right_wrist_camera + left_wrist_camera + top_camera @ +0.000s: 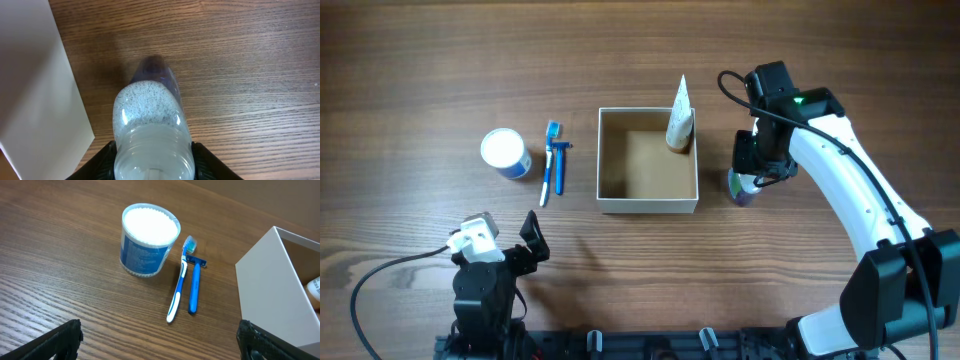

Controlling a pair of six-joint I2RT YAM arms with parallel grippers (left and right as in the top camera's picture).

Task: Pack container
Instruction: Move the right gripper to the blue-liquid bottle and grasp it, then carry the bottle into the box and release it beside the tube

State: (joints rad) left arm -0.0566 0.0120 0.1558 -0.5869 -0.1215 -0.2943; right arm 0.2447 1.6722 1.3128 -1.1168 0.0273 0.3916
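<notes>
The container (647,205) sits in the middle of the tabletop (410,70), square and shallow. Its outer walls and rim are white and its inside is tan-brown cardboard. A white tube (679,120) stands upright in its far right corner, leaning on the wall with its flat crimped end up; the other parts of the floor show bare. My right end effector (752,165) is just to the right of the container and closed on a clear bottle (745,187), one finger on each side of it. In the right wrist view the bottle holds pale, foamy liquid and its purple end points down at the tabletop, with the container's white wall close beside it on the left. I cannot tell whether the bottle touches the wood. My left end effector (500,245) is near the front edge, well apart from the container, spread wide and holding nothing. Left of the container lie a blue razor (561,165) and a blue-and-white toothbrush (550,160), side by side and almost touching. A blue jar (505,153) with a white top stands just left of them.
</notes>
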